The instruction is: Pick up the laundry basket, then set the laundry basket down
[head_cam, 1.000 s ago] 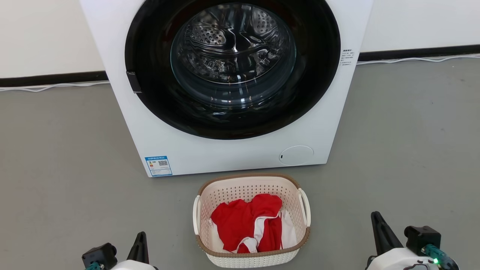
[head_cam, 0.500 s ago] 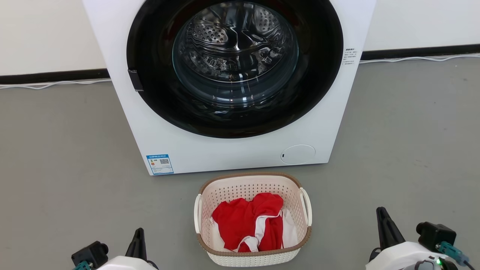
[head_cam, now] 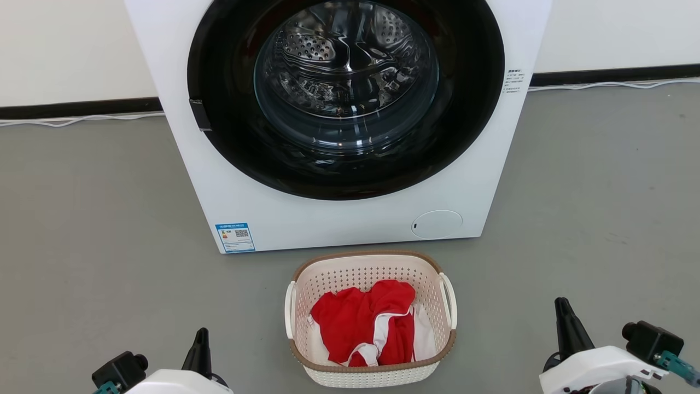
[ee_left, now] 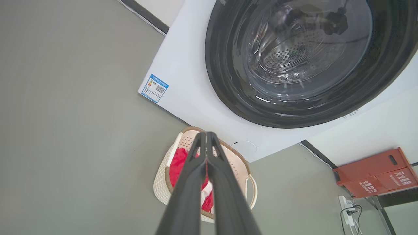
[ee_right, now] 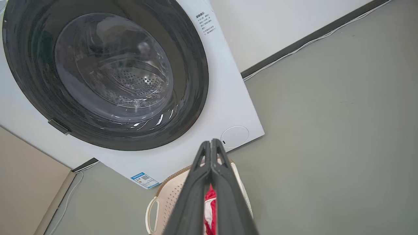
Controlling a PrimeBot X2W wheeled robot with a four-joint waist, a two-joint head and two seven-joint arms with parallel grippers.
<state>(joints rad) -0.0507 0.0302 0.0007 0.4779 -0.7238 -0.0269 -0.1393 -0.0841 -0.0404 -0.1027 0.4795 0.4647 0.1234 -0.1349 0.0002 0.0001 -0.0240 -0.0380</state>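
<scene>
Standing on the floor (head_cam: 98, 230) before the washing machine (head_cam: 339, 224), the laundry basket (head_cam: 372, 377) holds red cloth (head_cam: 355, 323); left gripper (ee_left: 206, 134) and right gripper (ee_right: 211, 142) flank it, jaws closed, empty.

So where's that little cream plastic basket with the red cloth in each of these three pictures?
Head view: cream perforated plastic basket at bottom centre, before the white washing machine.
Left wrist view: lower middle, partly behind the left tool.
Right wrist view: bottom edge, partly behind the right tool.
Shared landmark: the machine's blue sticker.
</scene>
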